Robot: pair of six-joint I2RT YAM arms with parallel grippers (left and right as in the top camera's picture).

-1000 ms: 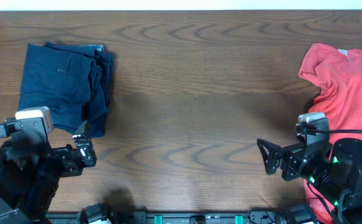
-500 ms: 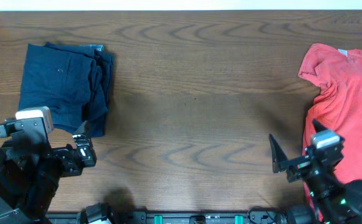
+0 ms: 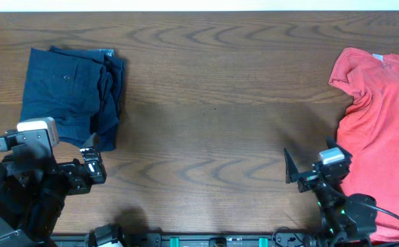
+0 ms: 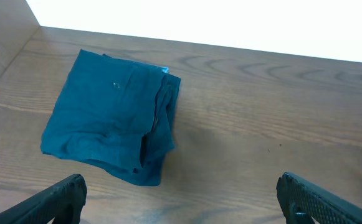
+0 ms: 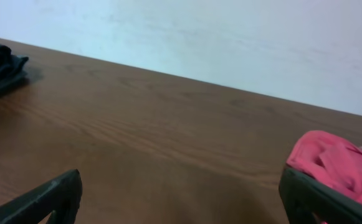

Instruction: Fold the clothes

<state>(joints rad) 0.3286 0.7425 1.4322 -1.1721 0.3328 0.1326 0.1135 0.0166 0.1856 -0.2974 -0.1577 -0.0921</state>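
Overhead: folded navy bundle (image 3: 72,92) lies at far-left of wooden table (image 3: 213,103), folded edges bunched along its right side. Left gripper (image 3: 93,165) hovers just near of bundle's near-right corner, not touching. Left wrist view: left gripper (image 4: 181,183) spread wide, nothing between fingers, bundle (image 4: 115,115) ahead and left. Red shirt (image 3: 381,123) lies unfolded at right edge. Right gripper (image 3: 299,175) beside shirt's near-left hem, over bare wood. Right wrist view: right gripper (image 5: 181,177) wide, empty; shirt (image 5: 333,165) at right.
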